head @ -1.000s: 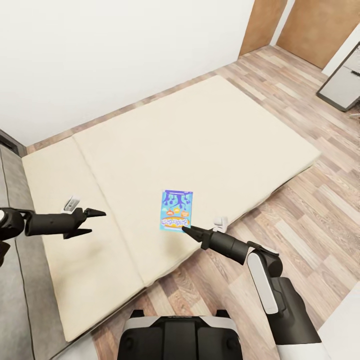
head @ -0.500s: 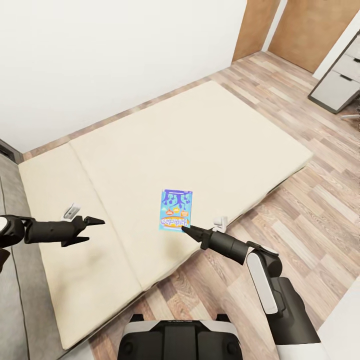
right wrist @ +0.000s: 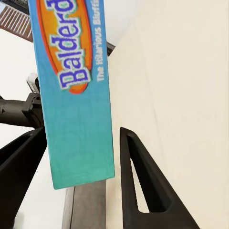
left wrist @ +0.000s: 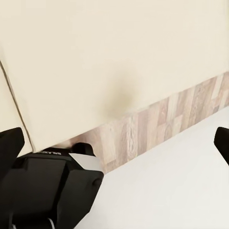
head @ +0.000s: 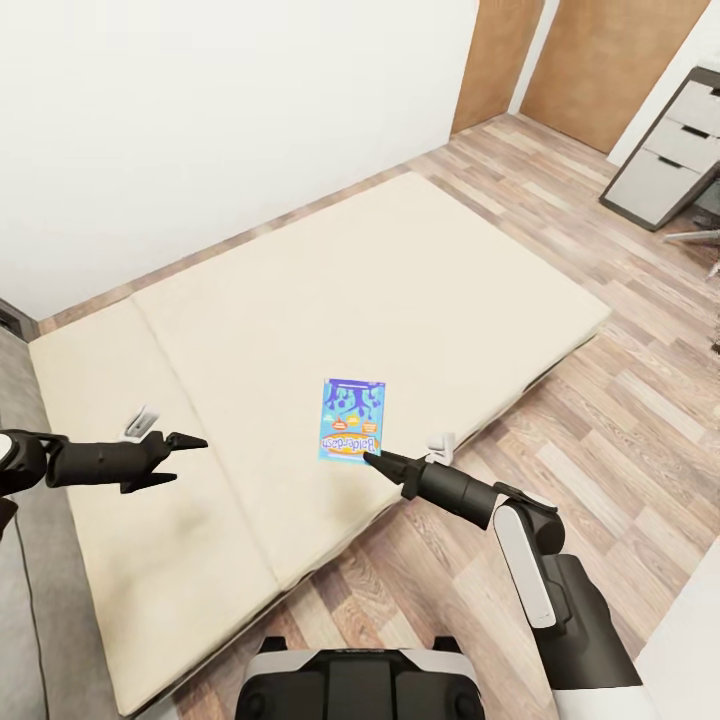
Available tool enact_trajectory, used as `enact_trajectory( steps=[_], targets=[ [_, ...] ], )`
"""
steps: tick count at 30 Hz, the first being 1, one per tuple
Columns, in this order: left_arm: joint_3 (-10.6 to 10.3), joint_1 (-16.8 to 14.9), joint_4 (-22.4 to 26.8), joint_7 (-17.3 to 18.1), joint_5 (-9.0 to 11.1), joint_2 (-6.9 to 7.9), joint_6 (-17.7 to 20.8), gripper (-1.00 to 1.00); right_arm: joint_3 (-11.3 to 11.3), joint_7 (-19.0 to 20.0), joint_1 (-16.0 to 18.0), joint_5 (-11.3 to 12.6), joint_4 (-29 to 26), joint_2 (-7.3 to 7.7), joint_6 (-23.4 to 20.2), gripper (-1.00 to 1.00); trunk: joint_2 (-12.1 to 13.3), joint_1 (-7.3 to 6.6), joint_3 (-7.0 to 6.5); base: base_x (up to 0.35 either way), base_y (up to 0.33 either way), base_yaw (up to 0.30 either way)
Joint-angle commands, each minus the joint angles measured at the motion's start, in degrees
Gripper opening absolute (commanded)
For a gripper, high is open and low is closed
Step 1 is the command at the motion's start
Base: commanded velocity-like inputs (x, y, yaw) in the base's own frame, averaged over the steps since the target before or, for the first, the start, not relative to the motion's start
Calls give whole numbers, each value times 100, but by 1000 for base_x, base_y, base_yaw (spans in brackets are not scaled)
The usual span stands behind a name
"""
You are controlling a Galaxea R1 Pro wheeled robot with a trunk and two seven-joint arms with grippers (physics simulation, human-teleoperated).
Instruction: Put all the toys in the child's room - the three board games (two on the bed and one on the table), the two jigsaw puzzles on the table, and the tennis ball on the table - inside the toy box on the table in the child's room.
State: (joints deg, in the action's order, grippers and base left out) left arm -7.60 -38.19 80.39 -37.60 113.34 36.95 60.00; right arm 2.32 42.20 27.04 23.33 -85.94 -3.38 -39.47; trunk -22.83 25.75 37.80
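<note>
One blue board game (head: 352, 420) pinched in the right gripper (head: 371, 461) above one bed (head: 300, 330); left gripper (head: 180, 458) spread, empty

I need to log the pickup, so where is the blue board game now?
In the head view the blue board game is held by its near edge in the right gripper, over the bed near its floor-side edge.

The bed (head: 300, 290) is showing a matt, cream, cloth-like skin, smooth apart from one seam. The board game (head: 351, 420) is looking like printed card with a slight sheen, blue with cartoon lettering. The floor (head: 640, 400) is showing wood-grain planks in brown and grey. Both the right gripper (head: 372, 460) and the left gripper (head: 185, 452) are looking like matt black plastic. The wall (head: 200, 120) is appearing plain, white and smooth.
</note>
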Motion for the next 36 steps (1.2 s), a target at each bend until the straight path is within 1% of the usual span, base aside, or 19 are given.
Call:
enact_trajectory(
  steps=[1, 13, 36],
  targets=[
    [-9, -4, 3, -55, 56, 5, 0, 100, -4, -4, 3, 22, -2, -3, -33, -100, -9, 4, -2, 0, 0, -79],
    [-19, -4, 3, -55, 56, -1, 0, 100, 5, 12, 3, -11, 8, -52, -26, -100, -9, 4, -113, 0, 0, -78],
    [-19, -4, 3, -55, 56, -4, 0, 100, 5, 25, 3, -30, 14, -57, -18, -100, -9, 4, -324, 0, 0, -70]
  ],
)
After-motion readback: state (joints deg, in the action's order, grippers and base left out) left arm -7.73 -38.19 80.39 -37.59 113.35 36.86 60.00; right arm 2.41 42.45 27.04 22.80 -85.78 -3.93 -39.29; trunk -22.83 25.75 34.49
